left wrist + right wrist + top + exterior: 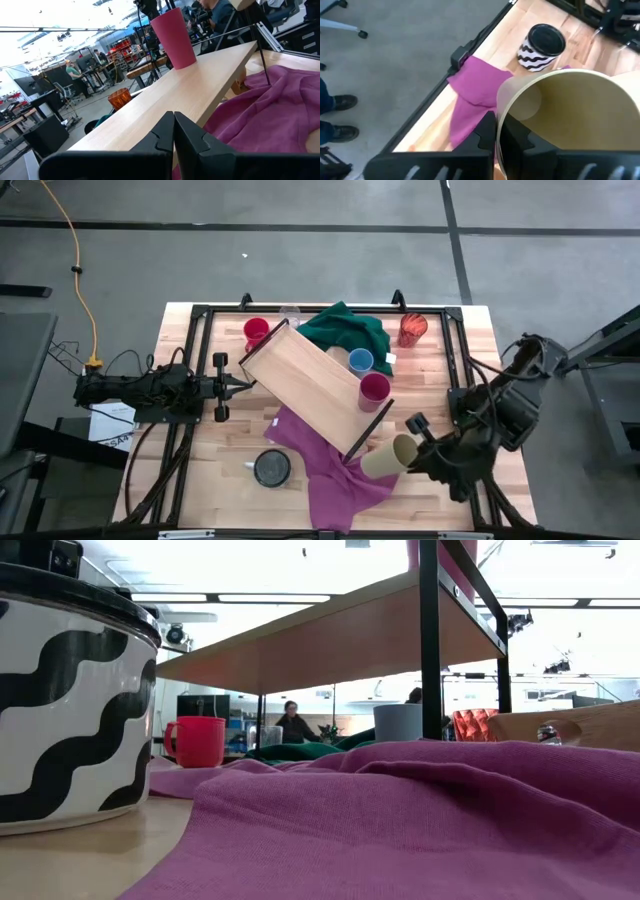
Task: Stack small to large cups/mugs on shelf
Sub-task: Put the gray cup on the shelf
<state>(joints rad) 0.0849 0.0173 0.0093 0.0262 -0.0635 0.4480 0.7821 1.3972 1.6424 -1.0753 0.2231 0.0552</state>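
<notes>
The long light wooden shelf [303,383] with thin black metal frame ends lies diagonally across the middle of the wooden tabletop [470,370], its long axis running from the far left toward the near right. A crumpled purple cloth [325,470] spreads under and in front of its near end, and a green cloth [349,330] is bunched just beyond its far side. A red mug [256,332] and a clear glass cup [290,314] stand by the shelf's far-left end; a blue cup [360,361] sits beside the green cloth, a magenta cup [374,388] stands at the shelf's long edge near its right end, and an orange patterned cup [412,329] stands near the table's far-right corner. A white mug with black wavy bands [271,468] stands near the front, left of the purple cloth. The right gripper [420,452], fingers clamped on the rim, holds a tan cup [390,456] tipped on its side just beside the shelf's near-right end, its mouth facing the gripper. The left gripper [243,384], fingers pressed together and empty, sits level at the shelf's left end.
</notes>
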